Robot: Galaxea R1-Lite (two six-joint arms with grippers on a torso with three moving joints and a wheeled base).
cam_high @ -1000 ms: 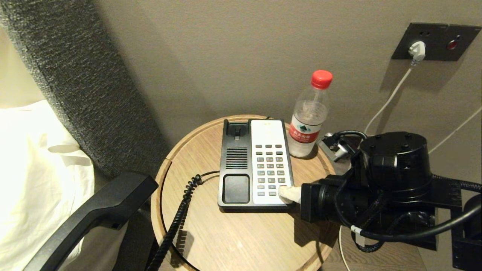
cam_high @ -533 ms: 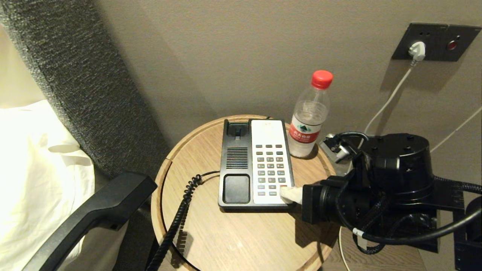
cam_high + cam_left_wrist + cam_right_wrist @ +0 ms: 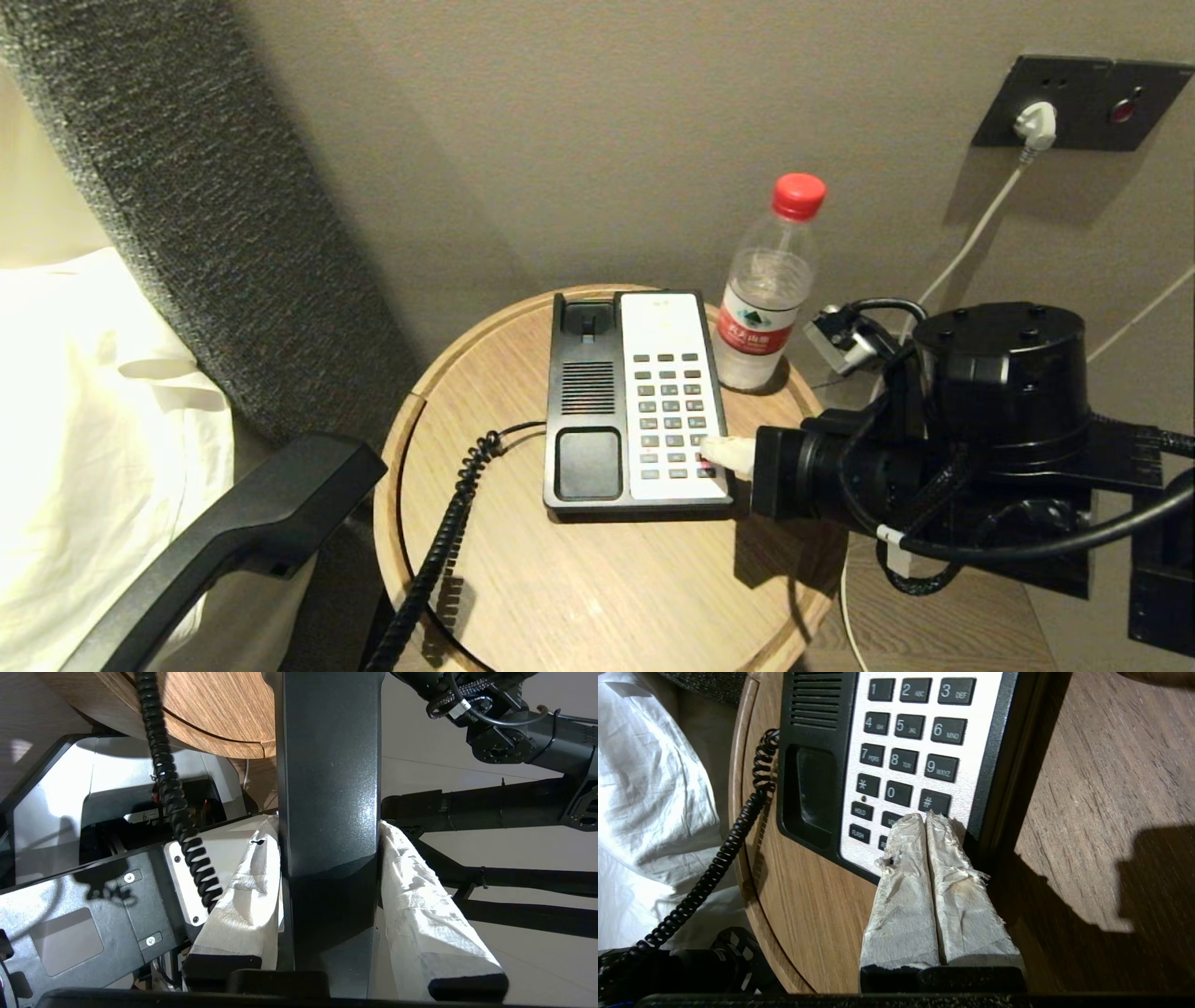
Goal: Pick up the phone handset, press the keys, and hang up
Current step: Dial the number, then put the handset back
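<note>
The long black phone handset [image 3: 233, 541] hangs off the table's left side, above the bed, and its coiled cord [image 3: 439, 551] runs back to the phone base [image 3: 635, 401]. In the left wrist view my left gripper [image 3: 329, 830] is shut on the handset [image 3: 327, 765], with a paper-wrapped finger [image 3: 247, 882] on each side. My right gripper [image 3: 719, 455] reaches in from the right, shut with nothing between its fingers. Its paper-wrapped tips [image 3: 927, 817] rest on the keypad just below the # key [image 3: 934, 801], covering part of the lowest rows of keys.
The phone stands on a round wooden table [image 3: 579, 597] with a raised rim. A water bottle with a red cap [image 3: 770, 289] stands right behind the phone's right side. A headboard [image 3: 187, 205] and white bedding [image 3: 84, 420] lie left. A wall socket [image 3: 1083, 103] holds a white plug.
My right gripper's tips have slid a little up the keypad, from its bottom right corner to just under the # key. The handset and left gripper have stayed still.
</note>
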